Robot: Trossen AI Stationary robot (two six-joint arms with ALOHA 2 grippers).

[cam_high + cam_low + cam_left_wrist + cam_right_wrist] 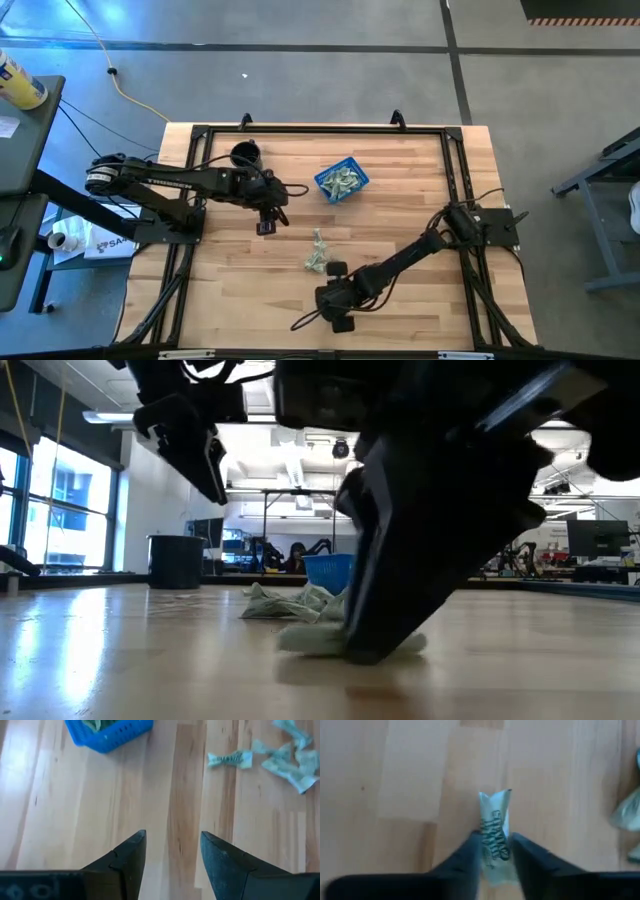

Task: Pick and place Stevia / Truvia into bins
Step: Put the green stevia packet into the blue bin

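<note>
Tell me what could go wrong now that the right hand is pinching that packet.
The right hand grips the Stevia packet around its middle, but it may still slip out when lifted. Carrying it to the blue basket passes near the open left hand, risking a bump.

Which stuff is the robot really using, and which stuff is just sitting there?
Part of the job:
- packet pinched in the right gripper
- loose packets on the table
- blue basket, already holding some packets
- left gripper, open above bare wood

Just lying about:
- black cup at the table's far edge
- cables on the floor
</note>
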